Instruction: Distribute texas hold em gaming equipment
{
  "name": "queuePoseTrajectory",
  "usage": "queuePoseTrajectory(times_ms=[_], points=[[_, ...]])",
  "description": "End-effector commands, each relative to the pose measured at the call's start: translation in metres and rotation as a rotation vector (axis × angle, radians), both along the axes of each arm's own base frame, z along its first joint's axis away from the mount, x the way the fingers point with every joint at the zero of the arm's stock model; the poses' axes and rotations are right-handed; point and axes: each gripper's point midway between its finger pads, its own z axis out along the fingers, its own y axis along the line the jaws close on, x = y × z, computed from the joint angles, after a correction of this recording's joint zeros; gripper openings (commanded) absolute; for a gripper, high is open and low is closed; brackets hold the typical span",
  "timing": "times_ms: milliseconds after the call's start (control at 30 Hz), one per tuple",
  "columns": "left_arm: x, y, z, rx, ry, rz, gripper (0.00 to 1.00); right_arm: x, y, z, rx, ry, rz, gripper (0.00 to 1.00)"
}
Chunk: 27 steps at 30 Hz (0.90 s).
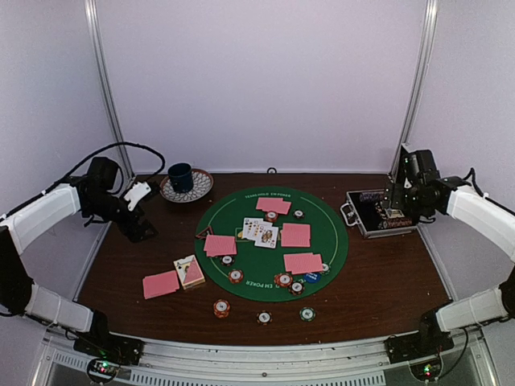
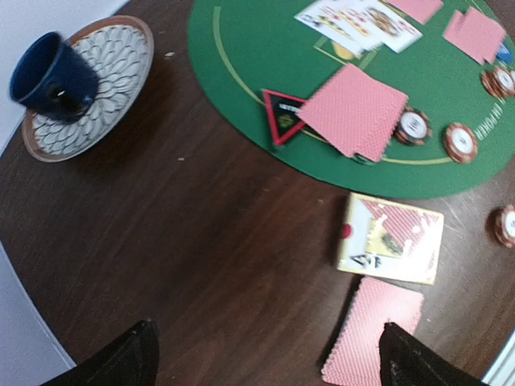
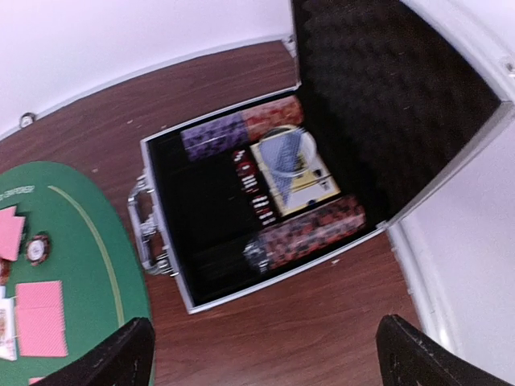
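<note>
Left gripper (image 2: 265, 362) hung jaws apart near loose cards (image 1: 161, 284) at mat's (image 1: 322, 209) 8 o'clock; right gripper (image 3: 265, 354) likewise over case (image 3: 173, 273). Clumsy descent risked scattering cards or snagging lid (image 3: 386, 88).

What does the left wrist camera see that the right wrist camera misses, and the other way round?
Only the left wrist view: a dark blue cup on a patterned saucer, a black-red triangular marker and a card box. Only the right wrist view: the open metal case with rows of chips inside. Both: the green poker mat, pink-backed cards, a striped chip and the dark wooden table.
</note>
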Motion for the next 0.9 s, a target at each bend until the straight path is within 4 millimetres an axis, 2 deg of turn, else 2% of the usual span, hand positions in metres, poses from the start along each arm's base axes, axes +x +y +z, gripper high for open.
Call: queuePoseTrajectory(times_ms=[0,100,233,333,400,533,667,833,867], points=[[0.051,0.022,0.012,-0.181,-0.143,0.246,0.98,0.005,-0.055,0.009,-0.326,-0.157,-0.143,1.0],[0.069,0.034,-0.002,-0.235,-0.208,0.348,0.98,0.009,-0.069,-0.007,-0.383,-0.192,-0.186,1.0],[0.078,0.038,-0.027,-0.266,-0.276,0.402,0.98,0.015,-0.079,-0.035,-0.425,-0.235,-0.208,1.0],[0.08,0.042,-0.044,-0.269,-0.3,0.427,0.98,0.014,-0.082,-0.043,-0.437,-0.35,-0.211,1.0],[0.082,0.045,-0.053,-0.264,-0.326,0.443,0.98,0.016,-0.083,-0.038,-0.411,-0.46,-0.222,1.0],[0.087,0.054,-0.067,-0.238,-0.353,0.487,0.98,0.024,-0.079,-0.055,-0.385,-0.477,-0.194,1.0],[0.097,0.066,-0.062,-0.256,-0.391,0.538,0.98,0.04,-0.062,-0.062,-0.381,-0.45,-0.068,0.99],[0.104,0.07,-0.061,-0.315,-0.449,0.583,0.98,0.036,-0.056,-0.072,-0.355,-0.501,-0.011,1.0],[0.102,0.07,-0.063,-0.301,-0.431,0.586,0.98,0.034,-0.056,-0.067,-0.363,-0.552,-0.016,0.99]])
